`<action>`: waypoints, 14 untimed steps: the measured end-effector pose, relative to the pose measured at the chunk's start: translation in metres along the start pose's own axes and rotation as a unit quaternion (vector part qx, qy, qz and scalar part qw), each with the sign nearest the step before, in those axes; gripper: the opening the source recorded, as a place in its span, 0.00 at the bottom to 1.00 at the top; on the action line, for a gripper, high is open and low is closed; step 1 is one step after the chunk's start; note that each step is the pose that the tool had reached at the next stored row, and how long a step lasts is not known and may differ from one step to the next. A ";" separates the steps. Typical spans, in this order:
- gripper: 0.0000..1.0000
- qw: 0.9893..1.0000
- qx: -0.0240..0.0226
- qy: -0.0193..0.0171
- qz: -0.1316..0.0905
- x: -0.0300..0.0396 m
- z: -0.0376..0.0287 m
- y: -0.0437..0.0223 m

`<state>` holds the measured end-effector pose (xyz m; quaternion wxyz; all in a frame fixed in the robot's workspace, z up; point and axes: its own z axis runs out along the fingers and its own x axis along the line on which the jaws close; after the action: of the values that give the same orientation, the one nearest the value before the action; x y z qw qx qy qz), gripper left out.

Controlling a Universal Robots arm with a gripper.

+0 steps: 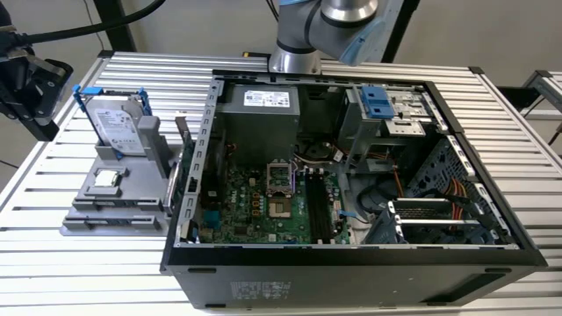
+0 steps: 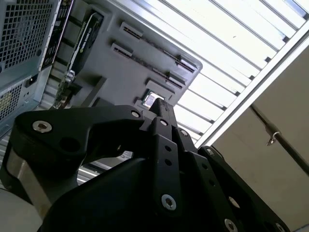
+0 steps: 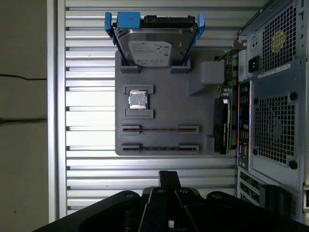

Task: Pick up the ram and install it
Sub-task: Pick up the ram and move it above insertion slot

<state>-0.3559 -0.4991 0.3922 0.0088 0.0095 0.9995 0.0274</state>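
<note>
Two ram sticks stand on edge in the slots of a grey fixture [image 3: 169,104]; one ram [image 3: 159,129] lies closer to the silver chip, the other ram [image 3: 159,148] nearer the fixture's edge. In the exterior view the ram [image 1: 114,224] is at the fixture's near end. My gripper [image 3: 169,180] hovers high above the fixture, roughly over the ram, fingers together and holding nothing. It hangs at the exterior view's far left [image 1: 42,125]. In the second wrist view its fingertips [image 2: 161,110] point toward the fixture. The black motherboard slots [image 1: 318,207] lie inside the open case.
A hard drive in a blue frame [image 3: 152,41] and a small silver chip [image 3: 138,100] sit on the same fixture. A card [image 3: 222,123] stands at its side next to the computer case [image 1: 351,263]. The arm's base [image 1: 294,59] stands behind the case.
</note>
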 end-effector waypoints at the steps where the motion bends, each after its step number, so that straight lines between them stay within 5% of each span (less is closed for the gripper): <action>1: 0.00 1.000 0.000 0.000 -0.001 0.0000 0.0000 0.0000; 14: 0.00 1.000 0.000 0.001 -0.011 0.0000 0.0000 0.0000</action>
<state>-0.3559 -0.4991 0.3922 0.0086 -0.0012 0.9996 0.0275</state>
